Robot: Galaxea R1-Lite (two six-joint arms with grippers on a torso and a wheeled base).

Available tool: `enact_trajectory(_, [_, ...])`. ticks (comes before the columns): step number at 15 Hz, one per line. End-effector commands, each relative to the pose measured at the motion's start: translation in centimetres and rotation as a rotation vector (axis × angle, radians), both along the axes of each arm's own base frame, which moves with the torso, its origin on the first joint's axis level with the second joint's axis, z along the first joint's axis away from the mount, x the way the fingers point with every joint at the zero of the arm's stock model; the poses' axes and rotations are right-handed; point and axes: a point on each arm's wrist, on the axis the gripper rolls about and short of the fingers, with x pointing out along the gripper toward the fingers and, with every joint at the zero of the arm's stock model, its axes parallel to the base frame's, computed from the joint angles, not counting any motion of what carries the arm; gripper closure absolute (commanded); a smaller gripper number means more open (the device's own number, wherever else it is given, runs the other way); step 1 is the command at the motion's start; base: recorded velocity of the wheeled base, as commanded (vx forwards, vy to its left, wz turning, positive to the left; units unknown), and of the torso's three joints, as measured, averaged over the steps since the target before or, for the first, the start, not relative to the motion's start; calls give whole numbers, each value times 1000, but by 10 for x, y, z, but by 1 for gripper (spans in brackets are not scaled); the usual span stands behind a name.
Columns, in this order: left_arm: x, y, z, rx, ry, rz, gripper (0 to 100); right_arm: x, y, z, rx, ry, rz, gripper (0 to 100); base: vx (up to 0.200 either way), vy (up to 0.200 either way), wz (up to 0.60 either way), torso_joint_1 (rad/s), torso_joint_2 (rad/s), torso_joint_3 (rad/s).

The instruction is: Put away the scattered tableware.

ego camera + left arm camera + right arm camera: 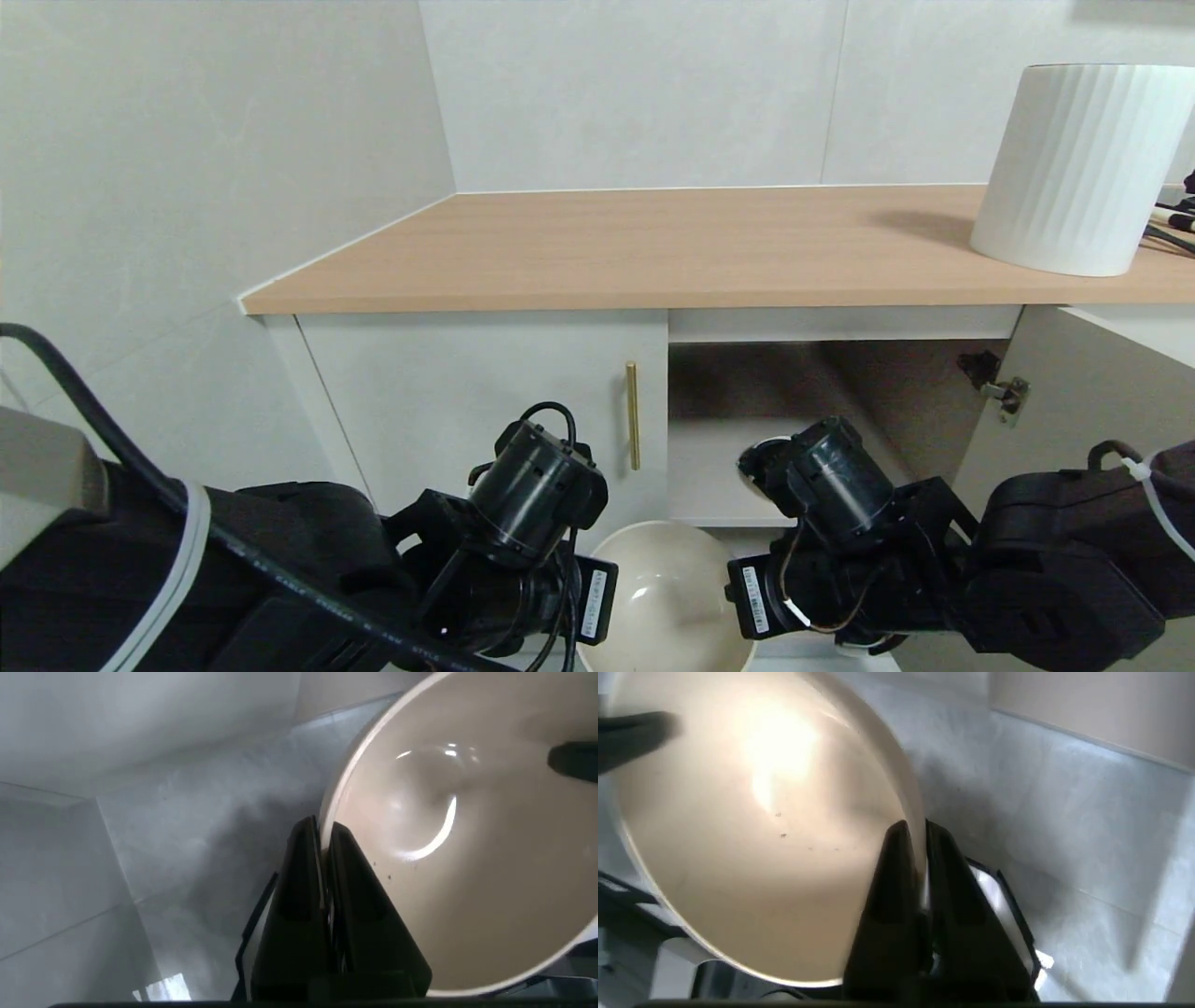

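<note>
The cream bowl [667, 597] was pinched by its rim, at 9 o'clock by the left gripper [323, 833] and at 3 o'clock by the right gripper [916, 833]; the open cabinet [840, 392] lay at 12 o'clock.

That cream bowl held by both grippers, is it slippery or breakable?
Likely stiff and breakable: the bowl looks like glazed ceramic, with bright glare inside. That gloss suggests a slippery rim, where the left gripper and right gripper each pinch a thin edge. Probably heavy for its size, which may explain the two-sided hold.
</note>
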Motion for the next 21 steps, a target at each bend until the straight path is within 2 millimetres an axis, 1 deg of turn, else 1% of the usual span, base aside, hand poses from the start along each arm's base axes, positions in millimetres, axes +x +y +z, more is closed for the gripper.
enact_trajectory(1, [0, 1, -3, 17, 7, 7, 100, -2, -2, 1, -2, -1, 1, 100, 0, 0, 0, 0, 0, 0])
enact_trajectory(8, [-1, 2, 1, 9, 0, 7, 100, -4, -3, -2, -15, 9, 10, 100, 0, 0, 0, 0, 0, 0])
enact_trajectory(9, [-1, 2, 0, 10, 1, 7, 0, -5, -3, -3, -16, 12, 13, 100, 0, 0, 0, 0, 0, 0])
enact_trajectory(13, [-2, 3, 3, 0, -5, 6, 0, -5, -3, -3, -17, 11, 12, 100, 0, 0, 0, 0, 0, 0])
enact_trajectory(16, [-3, 4, 10, -24, -22, 14, 0, -6, -4, -2, -19, 11, 13, 100, 0, 0, 0, 0, 0, 0])
enact_trajectory(18, [-5, 6, 19, -70, -37, 33, 0, -6, -5, -3, -25, 11, 9, 100, 0, 0, 0, 0, 0, 0])
enact_trajectory(21, [-5, 7, 27, -111, -74, 42, 0, -1, -7, -9, -45, 16, -15, 100, 0, 0, 0, 0, 0, 0])
